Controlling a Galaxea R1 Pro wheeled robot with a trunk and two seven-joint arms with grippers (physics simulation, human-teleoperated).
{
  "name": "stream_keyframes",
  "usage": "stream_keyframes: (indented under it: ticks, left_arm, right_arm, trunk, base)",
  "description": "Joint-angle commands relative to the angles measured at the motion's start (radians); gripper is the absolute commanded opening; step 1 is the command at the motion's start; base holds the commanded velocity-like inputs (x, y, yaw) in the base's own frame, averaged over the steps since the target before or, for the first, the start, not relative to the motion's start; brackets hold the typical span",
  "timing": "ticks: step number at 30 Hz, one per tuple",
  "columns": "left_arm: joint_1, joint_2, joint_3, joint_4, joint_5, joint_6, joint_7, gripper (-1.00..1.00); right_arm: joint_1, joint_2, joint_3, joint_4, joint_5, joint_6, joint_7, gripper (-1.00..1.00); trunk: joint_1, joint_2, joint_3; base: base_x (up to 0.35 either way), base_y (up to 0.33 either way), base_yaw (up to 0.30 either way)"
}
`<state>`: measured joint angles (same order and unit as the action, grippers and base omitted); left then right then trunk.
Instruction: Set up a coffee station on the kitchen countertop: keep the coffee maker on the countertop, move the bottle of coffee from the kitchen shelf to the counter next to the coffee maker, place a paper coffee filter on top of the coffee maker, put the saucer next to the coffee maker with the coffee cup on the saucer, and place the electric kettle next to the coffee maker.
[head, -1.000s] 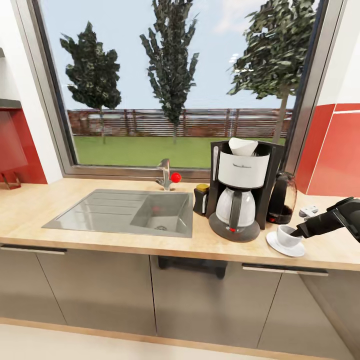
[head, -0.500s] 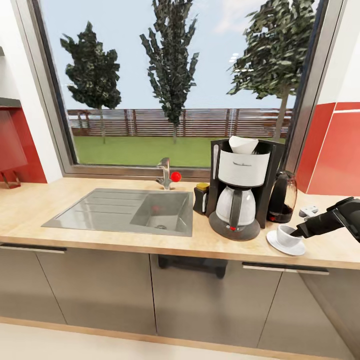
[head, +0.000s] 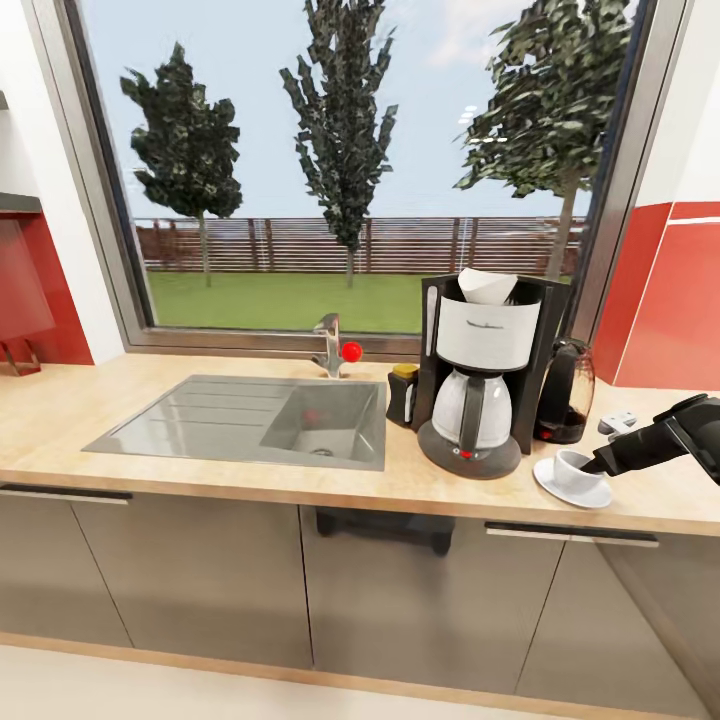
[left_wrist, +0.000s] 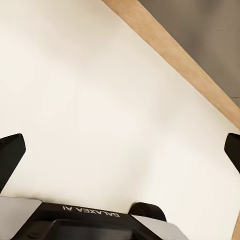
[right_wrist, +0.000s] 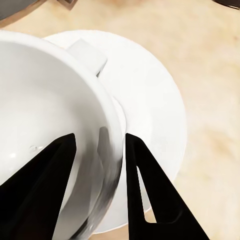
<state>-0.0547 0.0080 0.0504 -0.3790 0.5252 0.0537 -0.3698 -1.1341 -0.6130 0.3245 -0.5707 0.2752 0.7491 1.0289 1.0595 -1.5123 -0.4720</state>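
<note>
The coffee maker (head: 485, 375) stands on the kitchen countertop (head: 200, 480), right of the sink. A white paper coffee filter (head: 487, 287) sits in its top. The bottle of coffee (head: 403, 397) stands against its left side and the electric kettle (head: 565, 393) at its right rear. In front of the kettle lies the saucer (head: 572, 487) with the coffee cup (head: 574, 468) upright on it. My right gripper (head: 598, 465) is at the cup's right side. In the right wrist view its fingers (right_wrist: 145, 190) straddle the coffee cup's (right_wrist: 45, 115) rim, with a gap between them. My left gripper (left_wrist: 120, 150) hangs open over pale floor.
A grey inset sink (head: 250, 420) with a faucet (head: 330, 348) lies left of the coffee maker. A small white object (head: 617, 422) rests behind my right arm. Red wall panels flank the window. Dark grey cabinet fronts (head: 400, 600) run below the worktop edge.
The head view has drifted very slightly. The cup, the saucer and my right gripper keep their places relative to each other.
</note>
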Motion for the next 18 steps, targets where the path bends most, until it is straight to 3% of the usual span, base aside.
stream_keyframes:
  ticks: [1, 18]
  left_arm:
    - [0.0, 0.0, 0.005, 0.0, 0.006, 0.006, -0.006, 1.0]
    - [0.0, 0.0, 0.005, 0.0, 0.006, 0.006, -0.006, 1.0]
  right_arm:
    - [-0.001, -0.001, 0.002, -0.001, 0.007, 0.003, 0.008, -1.0]
    - [-0.001, -0.001, 0.002, -0.001, 0.007, 0.003, 0.008, -1.0]
  trunk:
    - [0.0, -0.001, -0.001]
    - [0.008, -0.015, -0.007]
  base:
    - [0.0, 0.0, 0.0]
    - [0.0, 0.0, 0.0]
